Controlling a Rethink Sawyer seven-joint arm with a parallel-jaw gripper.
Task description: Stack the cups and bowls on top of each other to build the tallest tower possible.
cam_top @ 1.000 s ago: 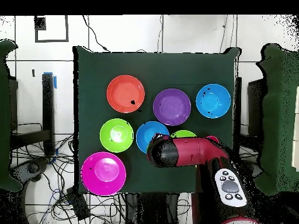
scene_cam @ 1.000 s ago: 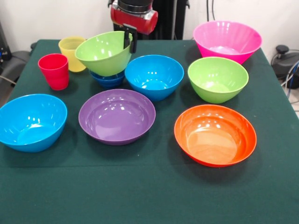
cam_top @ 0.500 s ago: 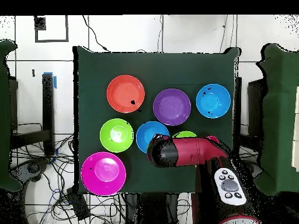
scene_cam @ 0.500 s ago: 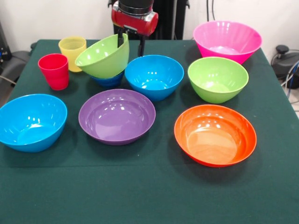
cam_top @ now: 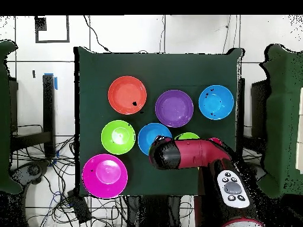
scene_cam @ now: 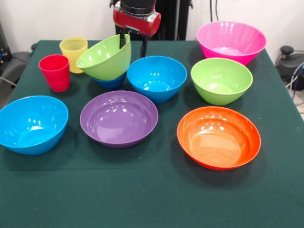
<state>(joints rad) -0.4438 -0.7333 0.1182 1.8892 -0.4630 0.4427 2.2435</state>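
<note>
Straddling the far rim of the tilted lime green bowl [scene_cam: 105, 56], the gripper [scene_cam: 133, 43] has its two dark fingers spread apart, one on each side of the bowl's wall, and they do not pinch it. So the jaws are open and they hold nothing. This bowl leans on the small dark blue bowl [scene_cam: 110, 80], with its mouth turned toward the red cup [scene_cam: 55, 72] and the yellow cup [scene_cam: 73, 53] beside it.

Next to this pair stands a light blue bowl [scene_cam: 156, 77], and further out are the second lime green bowl [scene_cam: 221, 80] and the big pink bowl [scene_cam: 231, 41]. Nearer to the front camera sit the purple bowl [scene_cam: 118, 118], the orange bowl [scene_cam: 219, 137] and the other light blue bowl [scene_cam: 32, 124], all on the green table [scene_cam: 142, 194]. From overhead the red arm [cam_top: 189, 153] hides most of the tilted bowl.

I judge that these bowls are light, stiff and glossy, therefore slippery. The thin rim is the sensible place to take hold, one finger inside and one outside. A leaning bowl may slide off its small support when touched.

One second ago the fingers were closed on this rim and the bowl hung higher and less steeply tilted. Now it is lower on the dark blue bowl and released. Since half a second ago nothing visible changed.
</note>
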